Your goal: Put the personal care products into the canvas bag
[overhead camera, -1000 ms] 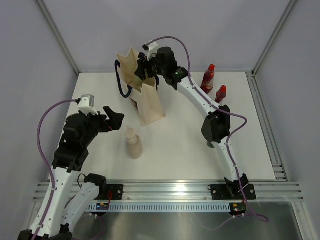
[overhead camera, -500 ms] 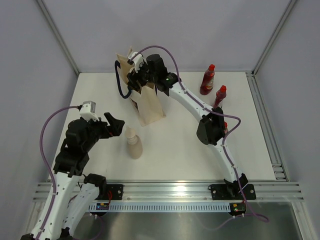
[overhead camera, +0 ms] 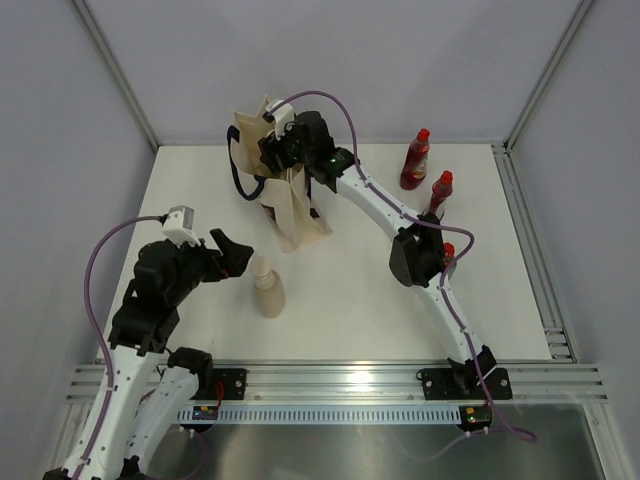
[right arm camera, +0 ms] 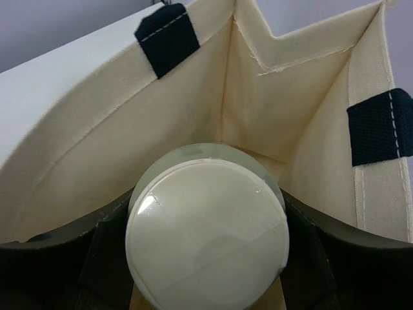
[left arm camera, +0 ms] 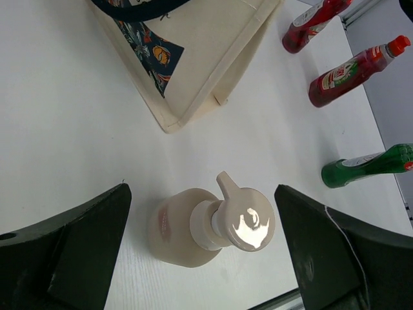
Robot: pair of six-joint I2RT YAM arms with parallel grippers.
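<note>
the right gripper (right arm camera: 205,258), partly closed around 1 sage-green bottle (right arm camera: 193,152), has pushed down into the canvas bag (overhead camera: 300,215) by the far edge of the worktop (overhead camera: 350,290), tilting it: release looks near. the left gripper (overhead camera: 234,255), wide open and empty, has neared the beige pump bottle (overhead camera: 267,290).

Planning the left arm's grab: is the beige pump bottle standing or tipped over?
Upright. The left wrist view looks down on the pump bottle, head over body; the top view shows it standing on the table.
</note>
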